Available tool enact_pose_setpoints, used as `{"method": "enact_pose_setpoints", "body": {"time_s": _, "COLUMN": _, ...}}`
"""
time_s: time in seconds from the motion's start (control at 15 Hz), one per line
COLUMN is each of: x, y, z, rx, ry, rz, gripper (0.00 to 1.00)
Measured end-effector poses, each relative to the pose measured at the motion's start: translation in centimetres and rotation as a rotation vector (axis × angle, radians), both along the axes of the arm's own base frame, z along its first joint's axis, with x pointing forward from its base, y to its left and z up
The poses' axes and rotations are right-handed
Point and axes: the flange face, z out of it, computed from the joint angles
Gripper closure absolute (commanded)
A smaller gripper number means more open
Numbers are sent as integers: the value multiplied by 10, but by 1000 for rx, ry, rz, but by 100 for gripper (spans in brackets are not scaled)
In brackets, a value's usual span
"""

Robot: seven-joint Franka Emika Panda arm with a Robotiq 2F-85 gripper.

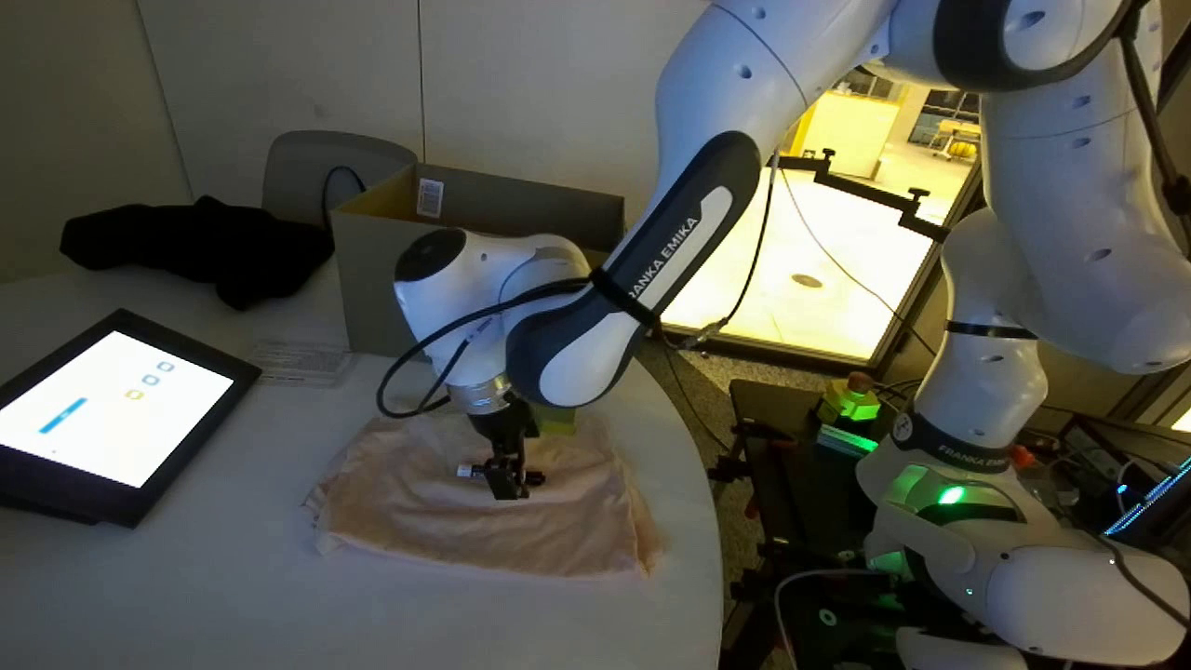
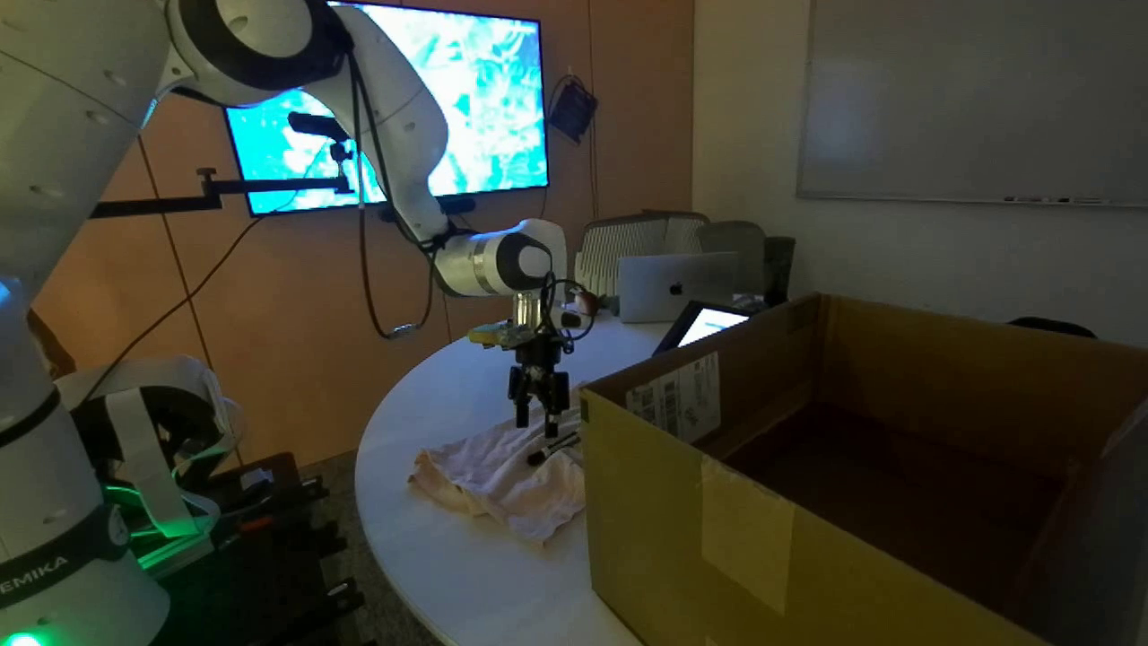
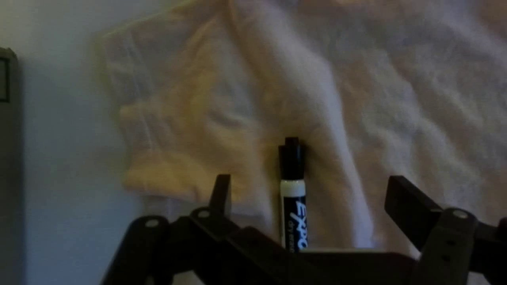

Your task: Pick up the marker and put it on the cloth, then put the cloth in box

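The placing of the marker [image 3: 293, 198] appears complete: it lies on the cloth [image 3: 317, 99], and the wrist view shows the gripper [image 3: 311, 196] over it with its fingers [image 3: 221, 196] spread wide, one on each side. Neither touches the marker; nothing is held. The box [image 2: 659, 520] stands on the table [image 1: 214, 577], at the near right of the cloth in an exterior view.

Next, you should transfer the cloth. Raise the gripper until the fingers clear the marker, then select a raised fold for the pinch; a ridge should grip more readily than flat areas. Caution: lifting by one edge may roll the marker off. Take hold so that the cloth sags around the marker, and raise both higher than the box before you move across.

In the wrist view, the gripper covers one end of the marker, and the frame cuts off the cloth at the far and right sides. The dark strip [image 3: 11, 166] at the left edge may be the box; you cannot confirm it. The box hides part of the cloth in an exterior view, and the arm [image 1: 679, 251] covers part of the box in an exterior view. The fingers do not touch the cloth.
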Motion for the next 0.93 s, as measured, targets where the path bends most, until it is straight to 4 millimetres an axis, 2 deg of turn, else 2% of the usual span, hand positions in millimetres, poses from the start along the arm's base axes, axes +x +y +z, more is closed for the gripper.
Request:
{"method": "enact_pose_setpoints", "body": {"time_s": 0.2, "x": -21, "y": -10, "z": 7, "rx": 22, "ry": -15, "rz": -3, "gripper": 0}}
{"method": "enact_pose_setpoints", "body": {"time_s": 0.4, "x": -36, "y": -34, "z": 5, "rx": 68, "ry": -47, "rz": -69, "gripper": 0}}
{"method": "enact_pose_setpoints", "body": {"time_s": 0.6, "x": -46, "y": -73, "z": -3, "rx": 162, "ry": -94, "rz": -180, "gripper": 0}}
{"method": "enact_pose_setpoints", "body": {"time_s": 0.93, "x": -68, "y": -151, "z": -17, "rx": 346, "ry": -166, "rz": -358, "gripper": 0}}
